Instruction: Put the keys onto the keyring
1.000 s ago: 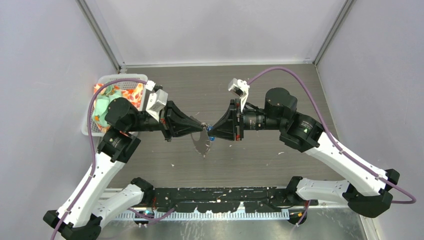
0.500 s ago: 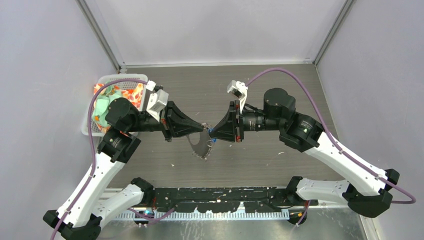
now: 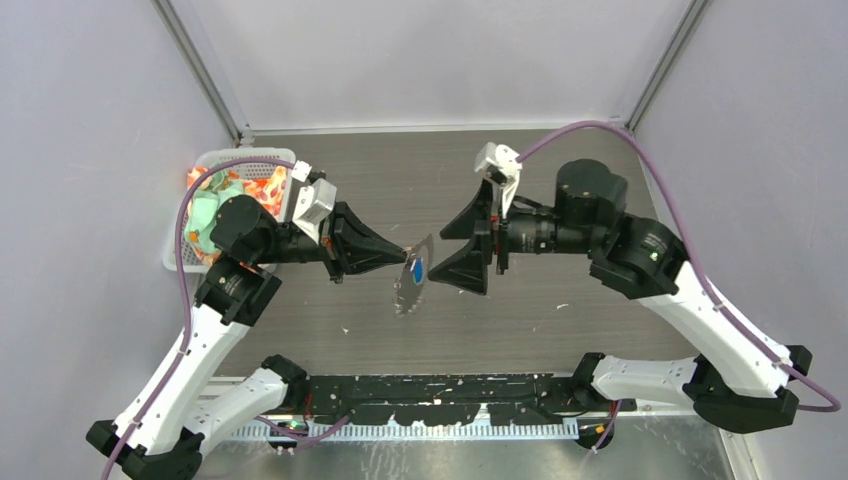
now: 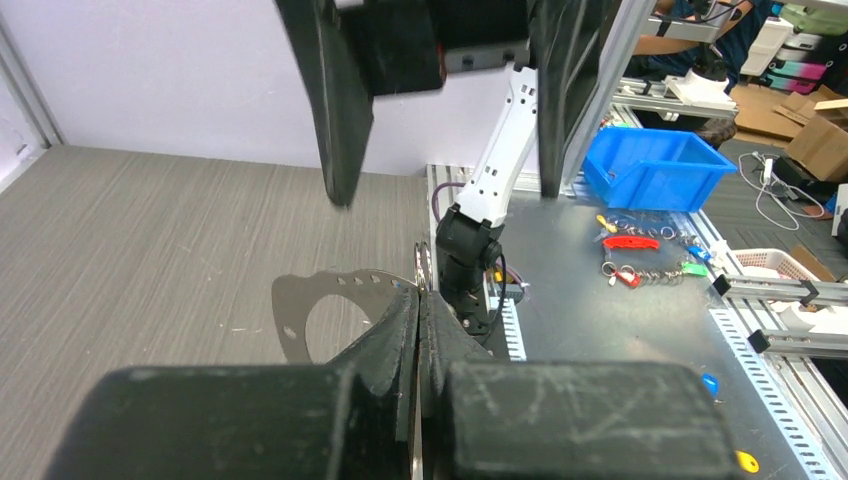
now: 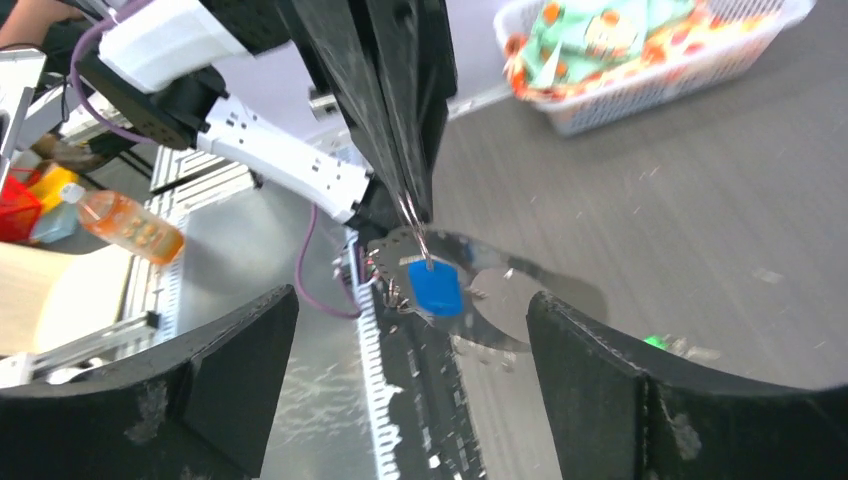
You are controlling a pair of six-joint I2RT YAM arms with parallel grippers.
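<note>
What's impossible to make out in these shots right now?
1. Left wrist: the pinched stretch of the keyring, hidden between the left gripper's shut jaws.
2. Right wrist: a green speck, too blurred to identify.

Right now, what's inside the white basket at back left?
Crumpled cloth in a mint green and orange print fills the basket. The left arm covers its near right corner, and anything under the cloth is hidden.
</note>
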